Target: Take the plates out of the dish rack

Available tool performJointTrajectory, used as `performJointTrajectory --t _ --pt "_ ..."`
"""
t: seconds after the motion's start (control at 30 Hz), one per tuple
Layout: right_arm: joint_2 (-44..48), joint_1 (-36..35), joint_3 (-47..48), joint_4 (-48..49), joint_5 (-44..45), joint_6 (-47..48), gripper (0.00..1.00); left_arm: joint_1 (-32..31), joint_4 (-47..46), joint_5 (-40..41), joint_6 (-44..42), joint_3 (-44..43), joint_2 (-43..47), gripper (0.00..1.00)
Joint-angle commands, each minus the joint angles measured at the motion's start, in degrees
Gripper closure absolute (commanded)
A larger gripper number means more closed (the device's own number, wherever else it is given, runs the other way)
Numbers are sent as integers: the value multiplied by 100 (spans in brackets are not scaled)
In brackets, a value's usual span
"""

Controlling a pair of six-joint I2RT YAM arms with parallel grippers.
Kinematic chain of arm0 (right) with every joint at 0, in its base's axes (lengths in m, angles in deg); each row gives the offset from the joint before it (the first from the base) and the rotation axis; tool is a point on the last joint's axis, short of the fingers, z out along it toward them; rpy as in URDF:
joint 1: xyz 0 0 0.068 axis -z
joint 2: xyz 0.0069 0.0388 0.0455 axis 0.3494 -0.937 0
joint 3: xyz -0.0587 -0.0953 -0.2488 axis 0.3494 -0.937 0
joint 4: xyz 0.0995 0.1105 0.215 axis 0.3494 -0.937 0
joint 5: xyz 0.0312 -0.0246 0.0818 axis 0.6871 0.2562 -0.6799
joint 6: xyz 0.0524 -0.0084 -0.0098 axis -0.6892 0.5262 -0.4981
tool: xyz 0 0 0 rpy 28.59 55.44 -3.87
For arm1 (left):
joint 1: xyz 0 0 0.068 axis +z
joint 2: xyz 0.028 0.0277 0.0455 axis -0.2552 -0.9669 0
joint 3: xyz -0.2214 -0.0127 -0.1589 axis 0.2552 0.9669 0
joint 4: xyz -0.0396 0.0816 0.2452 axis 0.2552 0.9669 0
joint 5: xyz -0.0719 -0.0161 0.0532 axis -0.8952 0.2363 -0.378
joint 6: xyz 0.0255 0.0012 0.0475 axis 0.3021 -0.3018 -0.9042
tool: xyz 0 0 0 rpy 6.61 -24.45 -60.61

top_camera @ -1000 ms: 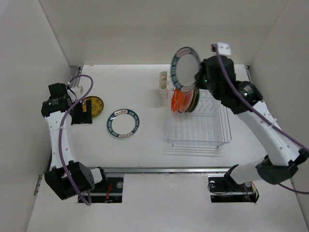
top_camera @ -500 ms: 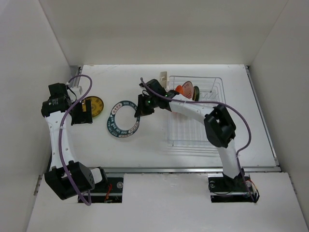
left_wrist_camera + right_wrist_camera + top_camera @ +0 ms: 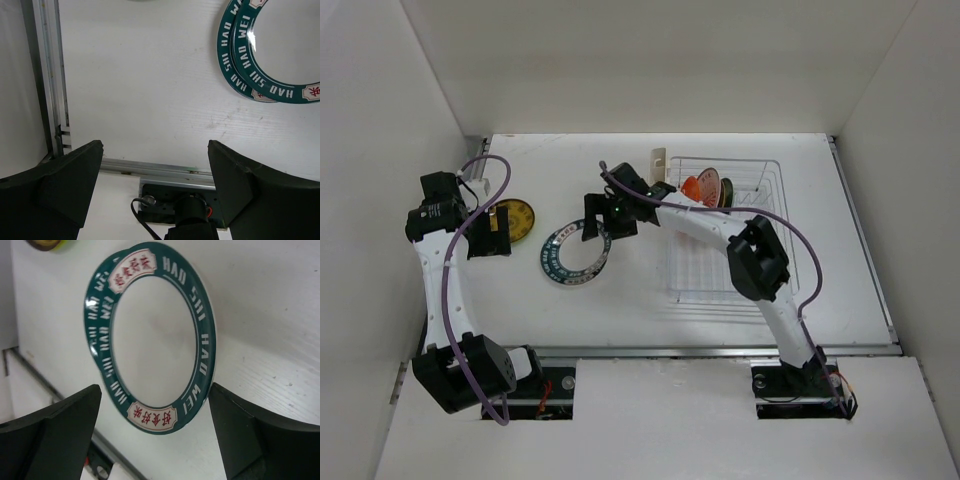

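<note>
Worktop (image 3: 620, 310): carries the unloaded plates on its left half and the dish rack on its right.
Teal-rimmed plates (image 3: 575, 257): two white plates with dark teal rims, lying flat out of the rack. The upper one sits slightly off-centre on the lower, likely stacked to save room.
Left end effector (image 3: 155, 150): fingers wide apart and holding nothing, parked beside the yellow plate, seemingly to stay out of the other arm's reach.
Yellow plate (image 3: 515, 218): flat on the worktop, left of the teal stack.
Right end effector (image 3: 155, 389): hangs over the stack's far edge with its fingers spread wide and gripping nothing. The top plate looks set down.
Dish rack (image 3: 775, 260): wire basket, its near part bare.
Racked plates (image 3: 700, 190): orange-patterned and darker ones stand on edge at the far end, not yet unloaded.
Cutlery holder (image 3: 658, 166): cream, on the rack's far left side.
</note>
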Motion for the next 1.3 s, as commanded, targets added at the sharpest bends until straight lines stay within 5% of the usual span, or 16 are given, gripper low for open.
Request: performJointTrajectory --t 0.0,0.37,0.6,0.8,0.87,0.93,1.0,1.03,1.13,1.27 --pt "-310 -288 684 -1124 959 357 7 -13 74 -71 4 -84 45 16" --pt "-294 -544 1135 -1811 1891 481 6 -13 126 -71 4 -84 98 16" --pt "2130 -544 -94 -1442 3294 481 0 -13 126 -71 -49 -84 151 16" --pt "3661 368 -965 -2014 4502 86 0 -13 126 -71 -49 -84 151 16" --pt "3942 904 -1440 -2084 4705 85 11 -13 126 -71 -49 -84 203 16" --pt "4005 1360 -1695 -2084 4767 24 46 -13 126 -123 -49 -84 204 16" --pt "4066 1582 -1942 -2023 4767 24 65 -13 126 -124 -49 -84 204 16" --pt "3997 1679 -1994 -1962 4698 119 67 -13 126 -124 -49 -84 204 16" --pt "3707 1969 -2065 -1795 4487 182 48 -13 179 -124 -49 -84 204 16" --pt "3399 2277 -2179 -1610 4416 182 49 -13 179 -124 -49 -84 204 16"
